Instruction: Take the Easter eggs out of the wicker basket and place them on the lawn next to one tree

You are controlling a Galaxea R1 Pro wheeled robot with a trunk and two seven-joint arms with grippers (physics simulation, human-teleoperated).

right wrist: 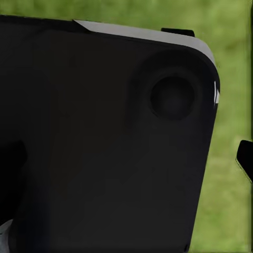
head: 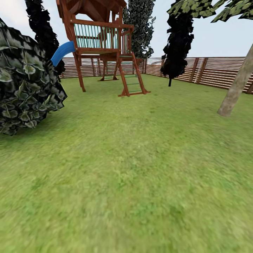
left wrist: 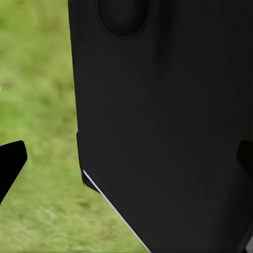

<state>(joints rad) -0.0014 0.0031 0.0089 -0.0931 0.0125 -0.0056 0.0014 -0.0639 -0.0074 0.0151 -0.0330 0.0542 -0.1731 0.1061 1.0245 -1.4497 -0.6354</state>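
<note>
Grass of the lawn (head: 126,182) filled the head view's foreground; a leafy bush (head: 24,84) stood at nine o'clock, a wooden play tower (head: 102,42) at twelve, the pale-trunked tree (head: 235,88) at two. Eggs and basket were nowhere visible; I judge the eggs light, smooth and slippery, best gripped around the middle. Both wrist views showed dark robot bodywork (left wrist: 168,126) over grass, so I cannot tell how either arm's jaws stood.

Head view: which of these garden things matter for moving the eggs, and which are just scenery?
For the job:
lawn
pale-trunked tree

Just scenery:
wooden play tower
blue slide
leafy bush
dark trees
slat fence
</note>
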